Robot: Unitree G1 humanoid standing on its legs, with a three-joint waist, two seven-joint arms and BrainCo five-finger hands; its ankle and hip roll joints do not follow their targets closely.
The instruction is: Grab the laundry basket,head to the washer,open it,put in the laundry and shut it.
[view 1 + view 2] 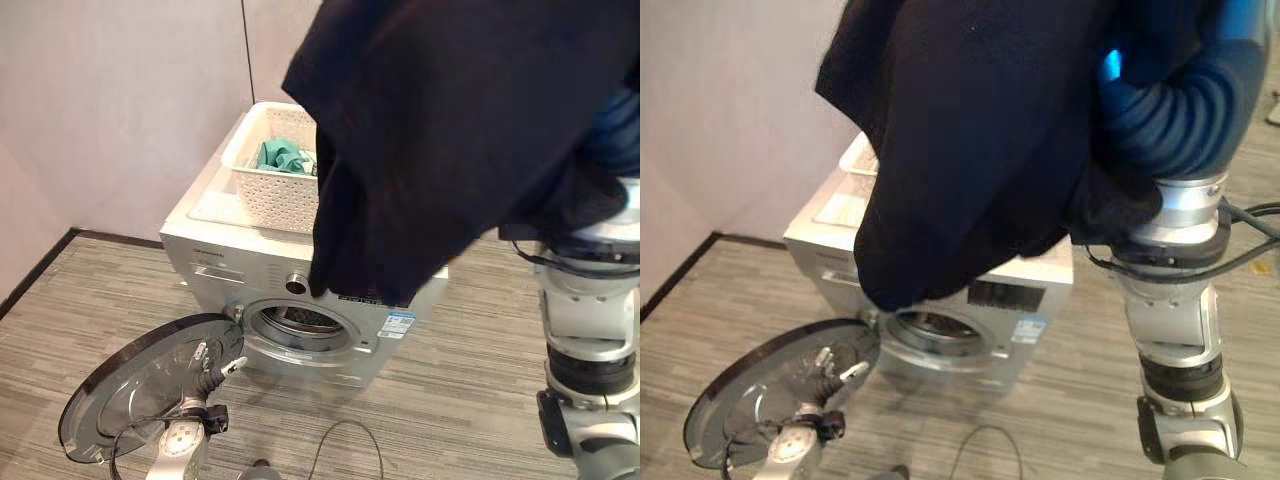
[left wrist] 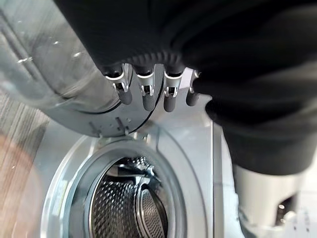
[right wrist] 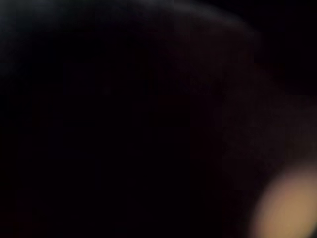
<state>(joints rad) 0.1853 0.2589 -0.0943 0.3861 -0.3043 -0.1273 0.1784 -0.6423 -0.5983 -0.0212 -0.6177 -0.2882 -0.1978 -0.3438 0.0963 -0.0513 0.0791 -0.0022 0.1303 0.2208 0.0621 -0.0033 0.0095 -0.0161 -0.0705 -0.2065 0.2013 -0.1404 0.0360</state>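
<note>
A large dark garment (image 1: 440,130) hangs high in front of me, over the silver washer (image 1: 200,250). It drapes from my raised right arm, whose hand is hidden under the cloth past the ribbed wrist cover (image 1: 1180,110). The same cloth (image 3: 148,119) lies close against the right wrist camera. The washer's round door (image 1: 130,385) stands swung wide open to the left, and the steel drum (image 2: 124,203) looks bare inside. My left hand (image 1: 205,378) rests at the door's inner edge with its fingers (image 2: 144,91) straight. A white lattice basket (image 1: 270,190) sits on the washer's top and holds a teal garment (image 1: 280,155).
The washer stands against a pale wall (image 1: 120,100), with a dark skirting (image 1: 35,265) at the left. Grey wood-look floor (image 1: 450,380) spreads in front and to the right. A control knob (image 1: 296,284) sits above the drum opening.
</note>
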